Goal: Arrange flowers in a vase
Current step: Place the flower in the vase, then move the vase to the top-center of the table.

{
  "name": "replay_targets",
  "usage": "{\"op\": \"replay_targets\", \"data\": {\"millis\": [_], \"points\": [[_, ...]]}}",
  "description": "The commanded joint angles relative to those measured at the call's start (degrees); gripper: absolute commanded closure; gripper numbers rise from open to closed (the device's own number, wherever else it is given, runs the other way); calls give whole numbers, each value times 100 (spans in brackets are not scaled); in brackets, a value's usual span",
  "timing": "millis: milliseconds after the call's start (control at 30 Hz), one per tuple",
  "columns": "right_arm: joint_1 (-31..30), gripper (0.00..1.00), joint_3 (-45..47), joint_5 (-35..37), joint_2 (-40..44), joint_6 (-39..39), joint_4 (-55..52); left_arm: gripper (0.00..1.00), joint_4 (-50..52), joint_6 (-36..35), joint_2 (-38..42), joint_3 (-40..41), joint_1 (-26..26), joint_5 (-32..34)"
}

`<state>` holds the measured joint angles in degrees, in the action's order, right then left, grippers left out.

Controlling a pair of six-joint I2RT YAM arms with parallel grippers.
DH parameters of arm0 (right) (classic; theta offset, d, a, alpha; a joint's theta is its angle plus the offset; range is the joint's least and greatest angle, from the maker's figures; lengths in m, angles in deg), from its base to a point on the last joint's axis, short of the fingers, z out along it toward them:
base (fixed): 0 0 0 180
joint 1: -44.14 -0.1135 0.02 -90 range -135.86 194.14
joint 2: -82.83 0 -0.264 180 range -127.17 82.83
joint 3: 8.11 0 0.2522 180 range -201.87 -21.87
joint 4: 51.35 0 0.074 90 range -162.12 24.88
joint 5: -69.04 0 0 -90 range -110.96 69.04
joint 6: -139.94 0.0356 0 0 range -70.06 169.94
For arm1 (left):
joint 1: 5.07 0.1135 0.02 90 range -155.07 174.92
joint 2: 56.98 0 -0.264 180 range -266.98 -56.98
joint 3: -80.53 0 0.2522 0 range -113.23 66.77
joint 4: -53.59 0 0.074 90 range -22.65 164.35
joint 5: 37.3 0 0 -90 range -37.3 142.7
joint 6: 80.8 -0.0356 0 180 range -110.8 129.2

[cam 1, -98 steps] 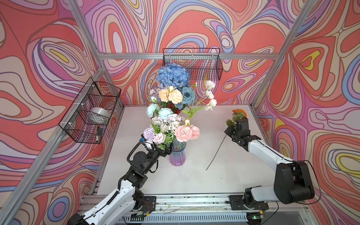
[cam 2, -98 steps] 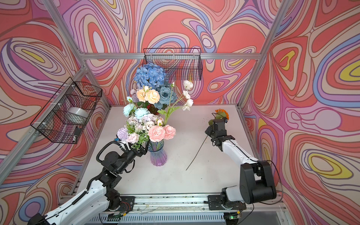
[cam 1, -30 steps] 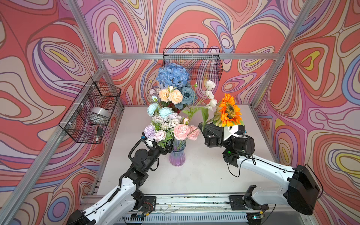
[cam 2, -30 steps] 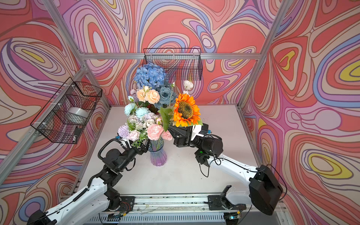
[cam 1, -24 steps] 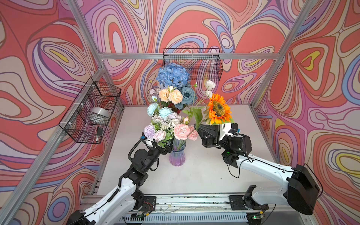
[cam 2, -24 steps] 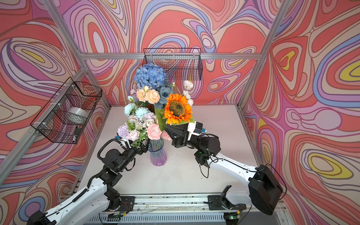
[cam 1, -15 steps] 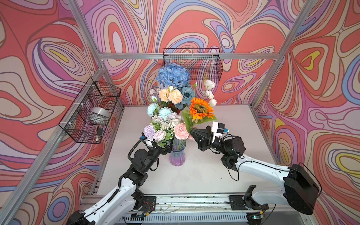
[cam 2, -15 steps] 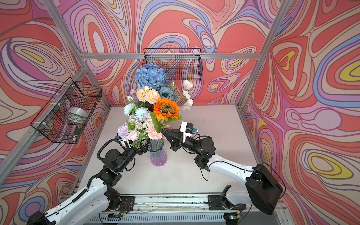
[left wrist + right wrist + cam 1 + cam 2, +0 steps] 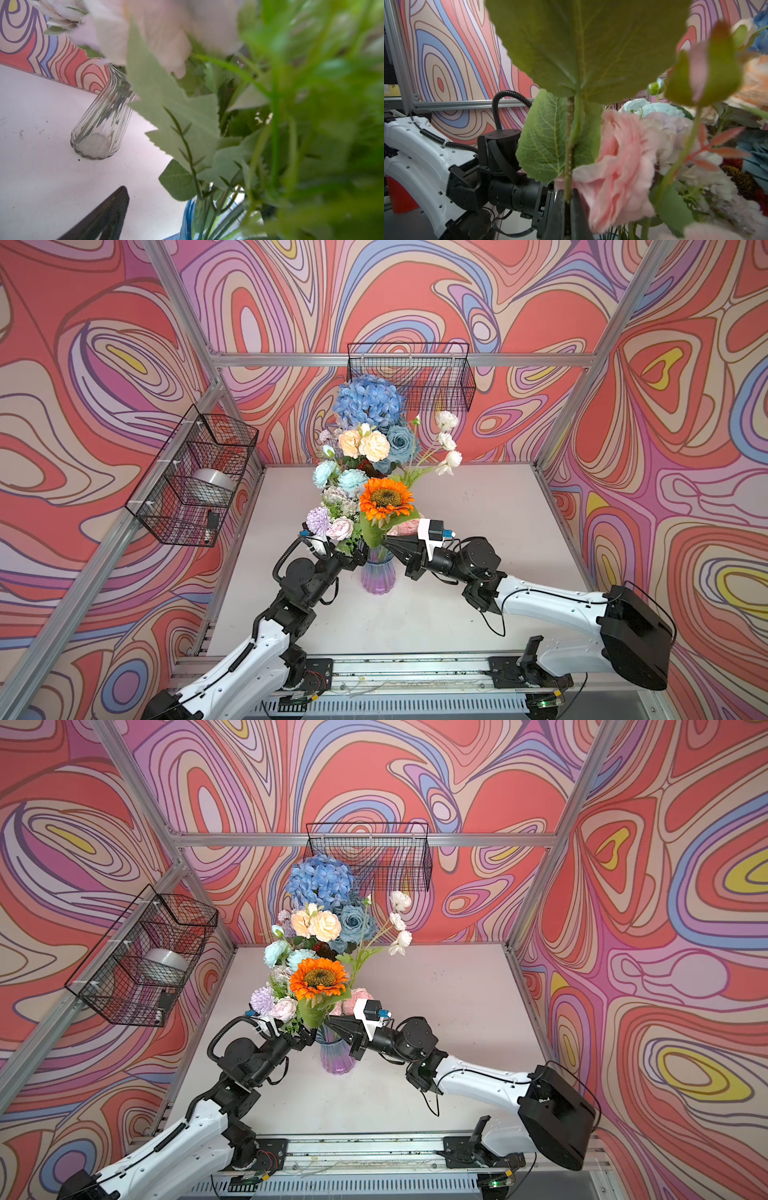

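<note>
The right gripper point(image 9: 566, 199) is clamped on the stem of the sunflower point(image 9: 386, 498), whose lower end is lost among the flowers point(image 9: 359, 445) in the vase point(image 9: 377, 577). Leaves point(image 9: 172, 116) half bury the left gripper point(image 9: 352, 561), spread wide by the neck.

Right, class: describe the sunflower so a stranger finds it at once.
Start at the bouquet in the purple vase. On its front side, just above the right tool, sits the sunflower. It is the only bright orange, dark-centred flower among pastel blooms.

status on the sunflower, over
Right hand shut on sunflower stem. Left hand open at the vase neck. Sunflower above the vase, stem end hidden. Pink rose and leaves crowd the mouth.
</note>
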<state>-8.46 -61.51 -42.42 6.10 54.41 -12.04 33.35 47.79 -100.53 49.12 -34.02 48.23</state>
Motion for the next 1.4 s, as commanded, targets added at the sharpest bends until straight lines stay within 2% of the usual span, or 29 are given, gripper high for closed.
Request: {"op": "replay_targets", "data": {"millis": [0,167,467,567,667,967,1100,1200,1233,1333,1367], "points": [[-57,100,2,258,-130,-287,-595,0,101,-17,137,-116,-24,-66],[-53,100,117,469,-220,-302,-829,0,535,39,468,-5,-26,-146],[-57,99,211,721,-139,-246,-1269,0,1960,-156,1208,-98,-23,-459],[-58,73,228,761,50,-226,-1463,0,2489,-186,1417,-168,-26,-581],[-52,59,237,891,298,-299,-1801,0,3015,-137,1599,-173,-23,-727],[-55,45,395,1167,720,-326,-2559,0,3965,-31,2227,-2,-23,-499],[-56,36,402,1129,748,-234,-2861,0,4358,155,2412,78,-27,66],[-57,26,483,1070,721,-227,-2934,0,4435,400,2597,216,-24,479],[-52,20,511,1079,721,-219,-2977,0,4405,446,2638,255,-23,544],[-56,15,635,1108,701,-210,-3018,0,4437,591,2685,334,-24,826],[-57,2,679,1115,690,-182,-2991,0,4452,622,2685,353,-26,924]]}}
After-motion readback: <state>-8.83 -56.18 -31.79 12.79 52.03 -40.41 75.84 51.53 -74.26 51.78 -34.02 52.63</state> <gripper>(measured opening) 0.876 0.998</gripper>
